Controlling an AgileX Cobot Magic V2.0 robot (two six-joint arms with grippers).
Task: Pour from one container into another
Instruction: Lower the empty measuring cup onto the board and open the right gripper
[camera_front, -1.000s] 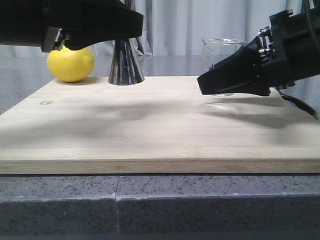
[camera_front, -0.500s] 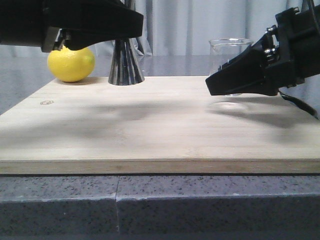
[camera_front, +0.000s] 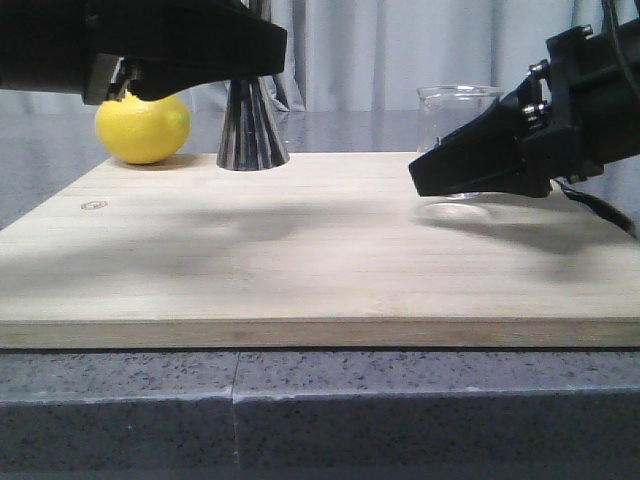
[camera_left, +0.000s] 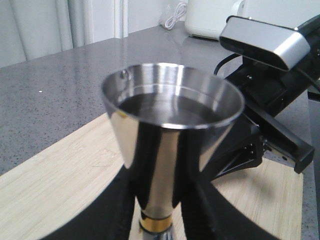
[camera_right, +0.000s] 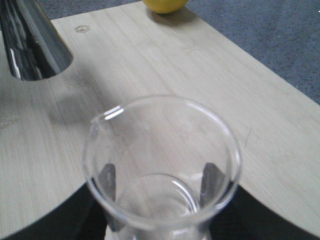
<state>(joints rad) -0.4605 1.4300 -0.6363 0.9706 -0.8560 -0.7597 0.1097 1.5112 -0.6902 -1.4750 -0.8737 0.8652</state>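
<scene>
Right hand (camera_front: 440, 175) grips beaker (camera_right: 162, 165); left hand (camera_left: 157, 220) seemingly clasps jigger (camera_left: 170, 145), lemon (camera_front: 142, 128) beside.

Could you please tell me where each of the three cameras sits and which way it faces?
Front view: low at the board's near edge, facing forward; both arms show, the right gripper on the beaker.
Left wrist view: on the left arm, looking down into the jigger between its fingers.
Right wrist view: on the right arm, above the beaker's mouth.
All three share the jigger; front and right wrist views share the lemon.
</scene>
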